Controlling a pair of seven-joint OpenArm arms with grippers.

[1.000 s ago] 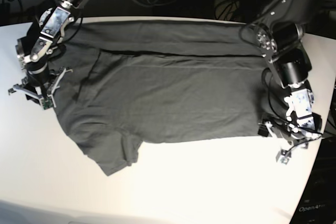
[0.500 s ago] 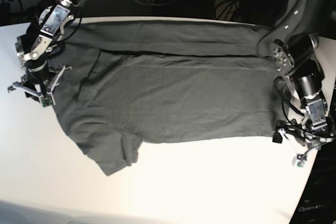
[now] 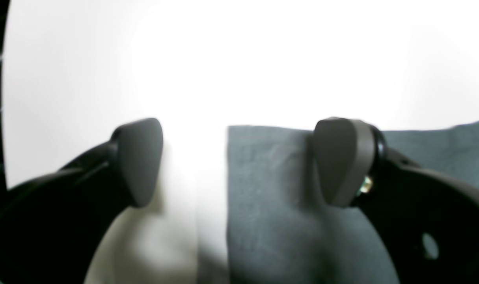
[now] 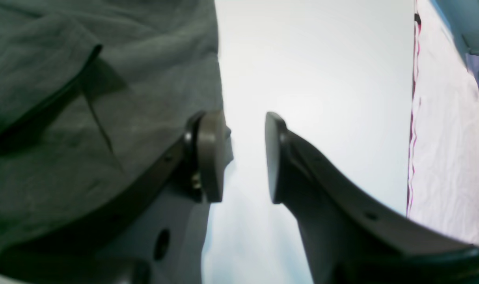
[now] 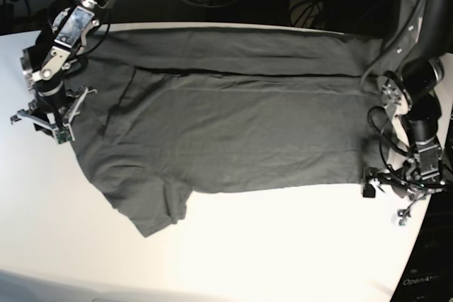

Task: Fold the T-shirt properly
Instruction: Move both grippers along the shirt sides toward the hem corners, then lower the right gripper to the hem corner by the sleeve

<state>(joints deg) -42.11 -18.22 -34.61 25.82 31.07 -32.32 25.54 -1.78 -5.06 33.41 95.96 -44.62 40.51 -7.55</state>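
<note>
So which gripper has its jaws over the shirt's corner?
The left gripper: its wide jaws straddle the T-shirt corner. The right gripper sits narrower, beside the shirt's edge.

White table with dark grey T-shirt spread flat on top.

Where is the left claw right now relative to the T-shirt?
In the base view the left claw sits at the right, off the T-shirt's lower right corner on the white table, open, one pad over the fabric's edge.

The left gripper is wide open. A corner of the T-shirt lies on the white table, between the two fingers.
</note>
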